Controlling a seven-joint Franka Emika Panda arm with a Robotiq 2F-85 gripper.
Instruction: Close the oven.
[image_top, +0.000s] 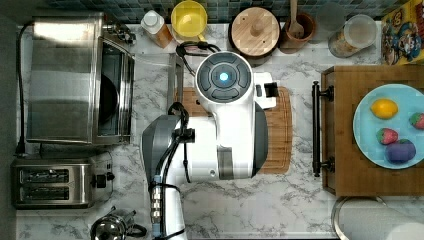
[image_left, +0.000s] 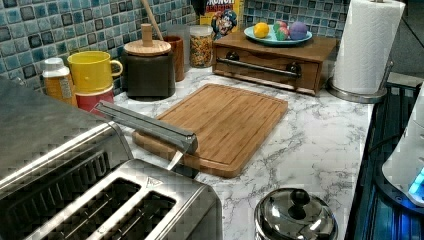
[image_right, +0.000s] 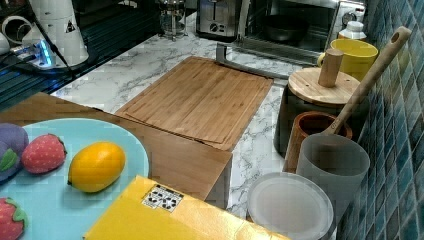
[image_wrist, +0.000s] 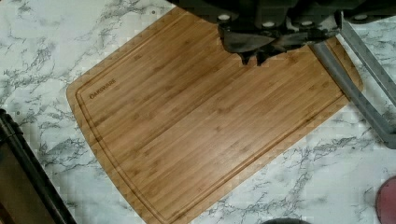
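Gripper (image_wrist: 254, 59) pinched shut, holding nothing, hanging over board (image_wrist: 205, 121). Oven (image_top: 75, 80) door handle (image_wrist: 355, 93) just beside, lying long and flat, waiting for a push up.

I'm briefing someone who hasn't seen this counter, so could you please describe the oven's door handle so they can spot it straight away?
Find the big steel oven at the top view's left, above the two-slot toaster. Its glass door hangs open toward the wooden cutting board. The handle is the long grey metal bar over that board's edge, the only bare bar lying across it.
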